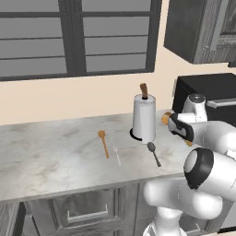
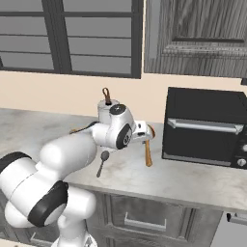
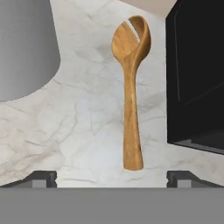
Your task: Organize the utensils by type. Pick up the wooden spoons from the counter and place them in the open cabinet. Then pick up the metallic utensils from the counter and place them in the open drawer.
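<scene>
Two wooden spoons: slotted wooden spoon [image 3: 129, 87] lies on the counter [image 1: 46, 156] beside the black oven [image 2: 205, 126]; small wooden spoon [image 1: 103, 143] lies left of the white paper towel roll.
Metal pieces: silver fork [image 1: 117, 156] just right of the small wooden spoon; dark spoon [image 1: 153, 153] in front of the paper towel roll.
Claw: gripper [image 3: 112, 177] hovers over the slotted spoon's handle end, jaws spread wide, nothing held.
Cabinet: wall cabinet [image 2: 198, 36] hangs above the oven.
Writing: no labels or brands readable.
</scene>
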